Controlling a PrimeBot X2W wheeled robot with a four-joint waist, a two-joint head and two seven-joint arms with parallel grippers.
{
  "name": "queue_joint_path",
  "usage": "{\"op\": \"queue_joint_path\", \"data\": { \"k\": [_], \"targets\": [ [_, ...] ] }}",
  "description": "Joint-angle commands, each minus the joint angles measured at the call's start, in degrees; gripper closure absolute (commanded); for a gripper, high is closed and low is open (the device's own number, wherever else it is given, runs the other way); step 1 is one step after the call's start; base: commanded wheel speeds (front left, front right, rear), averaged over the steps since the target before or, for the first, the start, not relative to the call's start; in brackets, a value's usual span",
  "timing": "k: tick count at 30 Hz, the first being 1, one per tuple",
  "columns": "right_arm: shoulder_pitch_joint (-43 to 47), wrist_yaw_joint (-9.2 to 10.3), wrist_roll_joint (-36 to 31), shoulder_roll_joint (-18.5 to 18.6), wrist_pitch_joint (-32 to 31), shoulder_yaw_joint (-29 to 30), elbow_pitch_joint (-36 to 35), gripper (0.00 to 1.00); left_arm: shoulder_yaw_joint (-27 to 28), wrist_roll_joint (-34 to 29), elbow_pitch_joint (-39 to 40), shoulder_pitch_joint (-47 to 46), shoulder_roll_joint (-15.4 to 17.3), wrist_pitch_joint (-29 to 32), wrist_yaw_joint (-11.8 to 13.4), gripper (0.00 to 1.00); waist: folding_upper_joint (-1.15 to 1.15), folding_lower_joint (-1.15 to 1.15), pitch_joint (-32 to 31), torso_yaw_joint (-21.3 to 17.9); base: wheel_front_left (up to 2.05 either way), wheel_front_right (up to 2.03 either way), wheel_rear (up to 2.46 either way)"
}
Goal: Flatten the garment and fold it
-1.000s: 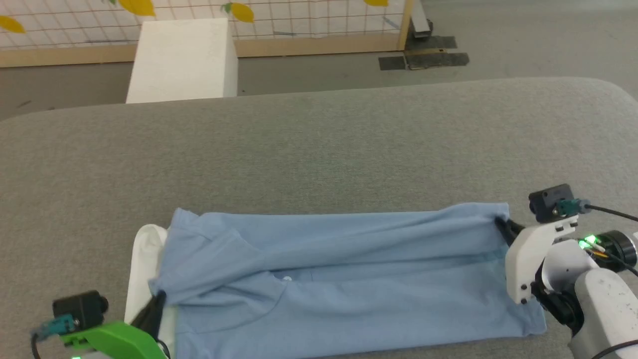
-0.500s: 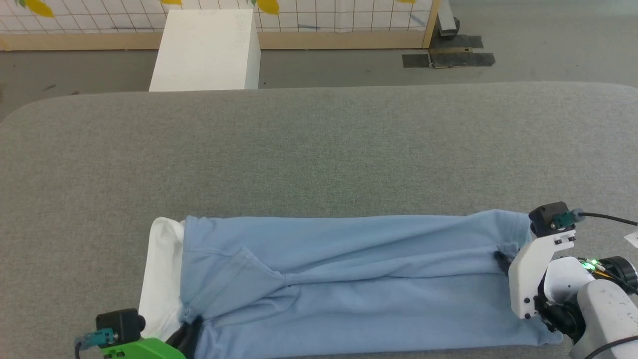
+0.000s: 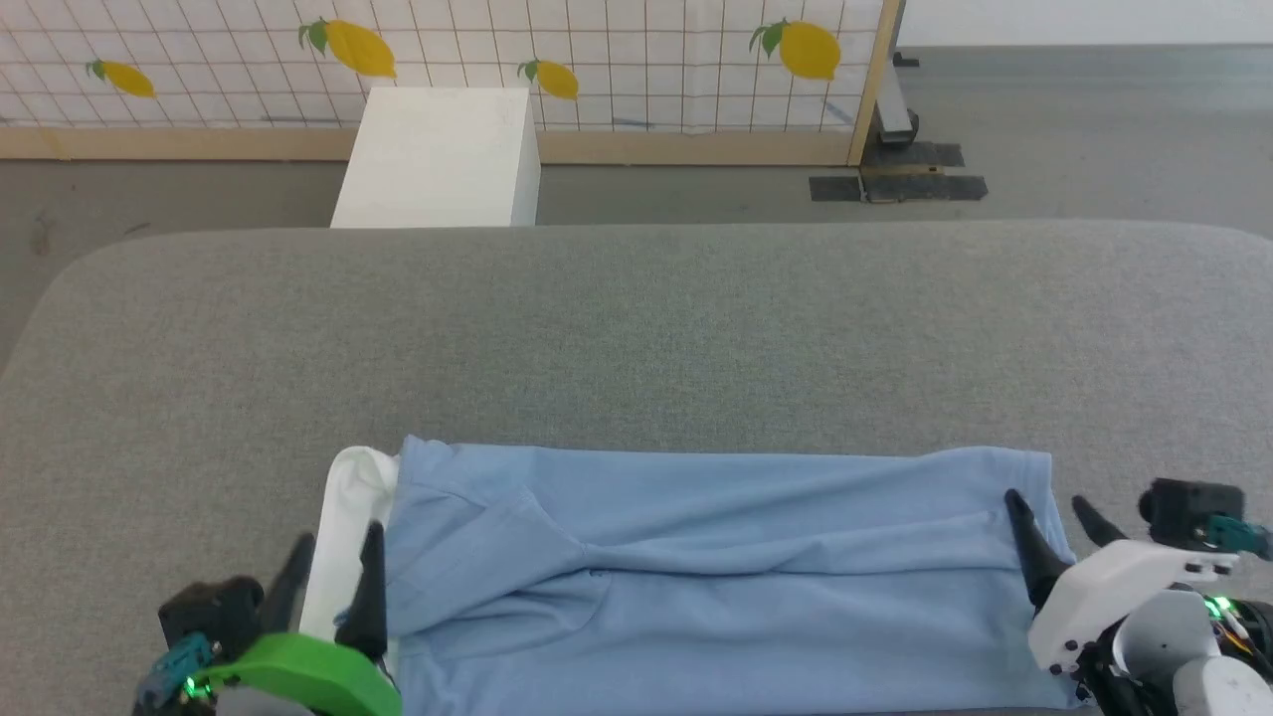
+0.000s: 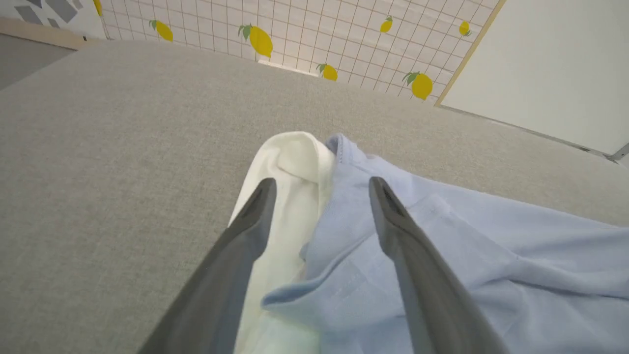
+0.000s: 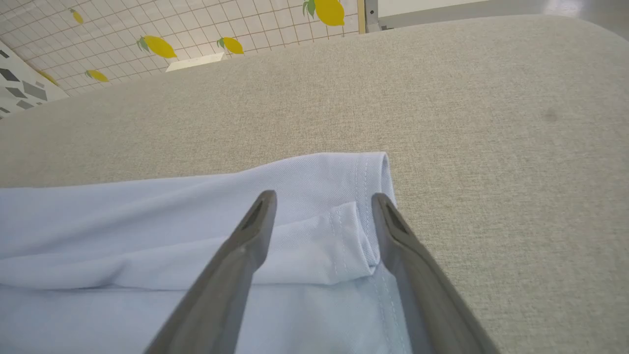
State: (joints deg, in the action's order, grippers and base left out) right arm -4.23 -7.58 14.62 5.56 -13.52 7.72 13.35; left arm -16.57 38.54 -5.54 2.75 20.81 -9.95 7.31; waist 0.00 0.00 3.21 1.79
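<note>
Holding our left hand (image 3: pixel 335 537) wide open, empty, at white collar (image 3: pixel 348 497); garment (image 3: pixel 696 577) lies half-folded along near edge of grey surface (image 3: pixel 636 338); right hand (image 3: pixel 1044 500) spread, empty, at hem (image 3: pixel 1042 472). For next fold, we'd pinch both layers evenly.

We log the left gripper (image 3: pixel 338 537) at the near edge of the surface (image 3: pixel 636 338), toward its left corner, its two dark fingers (image 3: pixel 370 587) spread wide and pointing at the far edge, with a green wrist shell (image 3: pixel 298 676) and a small black camera (image 3: pixel 204 612) behind them. The right gripper (image 3: pixel 1046 499) sits by the near right corner, fingers likewise parted and leaning slightly left, on a white wrist bracket (image 3: pixel 1104 592) with a lit green indicator (image 3: pixel 1215 605). Both wrist views give us an open V, tips well apart.
</note>
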Motion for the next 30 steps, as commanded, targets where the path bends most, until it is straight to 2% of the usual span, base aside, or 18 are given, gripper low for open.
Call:
{"op": "queue_joint_path", "data": {
  "k": [1,5,10,19,29,30],
  "targets": [
    [0.9,0.09,-0.4,-0.7,1.5,1.0,-0.9,0.00,0.3,-2.2,-0.7,-2.2,0.1,-1.7,0.8,0.00,0.00,0.00,-0.6,0.1,0.00,0.00,0.00],
    [1.3,0.09,-0.8,-2.3,5.0,4.6,-1.3,0.00,0.7,-7.7,-2.7,-6.3,-0.5,-4.5,1.7,0.00,0.00,0.00,-1.5,0.2,0.00,0.00,0.00],
    [0.4,0.09,-0.9,-2.6,5.0,6.4,1.4,0.00,1.9,-11.1,-4.7,-10.3,-2.6,-5.0,0.6,0.00,0.00,0.00,-2.3,0.3,0.00,0.00,0.00],
    [-5.8,0.09,-3.4,-2.7,-4.7,9.8,14.1,0.00,5.0,-16.7,-6.4,-12.9,-5.7,-5.0,-2.3,0.00,0.00,0.00,-3.3,0.0,0.00,0.00,0.00],
    [-13.1,0.09,-6.1,-2.7,-14.8,10.2,26.8,0.00,6.5,-18.8,-8.9,-12.8,-7.6,-5.0,-4.4,0.00,0.00,0.00,-2.5,0.6,0.00,0.00,0.00],
    [-13.5,0.09,-5.9,-2.7,-16.5,9.7,27.8,0.05,6.6,-18.9,-9.1,-12.9,-7.8,-5.0,-4.7,0.00,0.00,0.00,-2.3,0.6,0.00,0.00,0.00]
  ]
}}
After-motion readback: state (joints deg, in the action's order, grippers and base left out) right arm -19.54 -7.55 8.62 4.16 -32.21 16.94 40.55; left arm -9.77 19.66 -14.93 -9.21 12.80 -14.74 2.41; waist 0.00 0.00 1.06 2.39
